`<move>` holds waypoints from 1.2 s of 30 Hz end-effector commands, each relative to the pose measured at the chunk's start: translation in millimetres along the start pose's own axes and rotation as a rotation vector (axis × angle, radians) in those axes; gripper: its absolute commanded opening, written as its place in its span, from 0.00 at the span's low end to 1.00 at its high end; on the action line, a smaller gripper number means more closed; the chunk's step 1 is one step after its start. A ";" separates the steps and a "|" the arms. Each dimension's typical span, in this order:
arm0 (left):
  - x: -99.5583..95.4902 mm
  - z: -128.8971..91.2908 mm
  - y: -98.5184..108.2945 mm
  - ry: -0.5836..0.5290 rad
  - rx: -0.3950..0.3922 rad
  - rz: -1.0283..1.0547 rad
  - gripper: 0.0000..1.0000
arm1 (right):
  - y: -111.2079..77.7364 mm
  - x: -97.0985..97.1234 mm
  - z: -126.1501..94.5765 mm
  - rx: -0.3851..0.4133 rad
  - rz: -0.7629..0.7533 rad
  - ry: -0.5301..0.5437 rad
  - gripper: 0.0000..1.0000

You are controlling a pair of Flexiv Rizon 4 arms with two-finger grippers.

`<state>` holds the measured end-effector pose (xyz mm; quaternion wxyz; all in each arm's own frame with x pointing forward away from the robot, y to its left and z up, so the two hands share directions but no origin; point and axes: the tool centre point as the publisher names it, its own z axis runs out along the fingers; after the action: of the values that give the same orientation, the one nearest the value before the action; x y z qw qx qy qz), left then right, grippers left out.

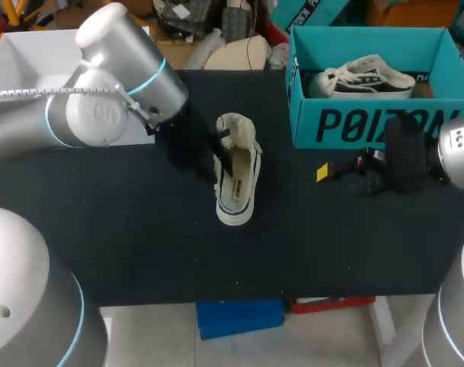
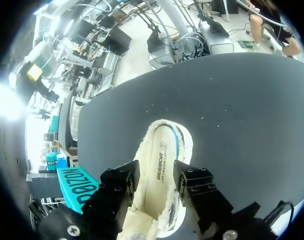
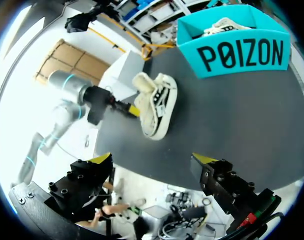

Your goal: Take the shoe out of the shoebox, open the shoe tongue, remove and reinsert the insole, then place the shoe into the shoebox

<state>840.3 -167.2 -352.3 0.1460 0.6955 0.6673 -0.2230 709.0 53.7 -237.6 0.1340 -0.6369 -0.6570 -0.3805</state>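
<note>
The shoe [image 1: 238,180] is found in the middle of the table [image 1: 140,245], tipped toward its side, heel and opening to the near edge and toe to the far side. The left gripper [image 1: 219,163] is set right at that opening, with the insole [image 2: 162,165] seen just ahead of it. Part of the shoe is seen between its fingers, though whether they are closing on it cannot be told.

The right gripper [image 3: 152,160] is held spread wide, nothing in it, right of the shoe and just in front of the shoebox [image 1: 369,126]. A second shoe [image 1: 361,76] is seen lying inside that box, at the far right.

Handling, as judged: a light canvas shoe, soft in the upper, so it is likely to be dragged or rolled if tugged unbraced. The rubber sole rim looks the stiffest place to be pinned. The insole is probably thin and floppy, best pinched at its heel end and peeled, not yanked.

Plenty of open mat is offered near and left of the shoe. Room is tighter to the right, where the box wall stands, and a white box [image 1: 25,69] is parked far left.
</note>
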 end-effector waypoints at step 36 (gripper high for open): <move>20.0 51.7 -9.1 0.324 -0.016 0.128 0.00 | -0.1 0.5 0.1 0.000 0.001 -0.002 1.00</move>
<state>822.1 -168.4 -398.5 0.0608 0.7621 0.6377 -0.0940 708.9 53.7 -237.6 0.1340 -0.6369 -0.6570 -0.3805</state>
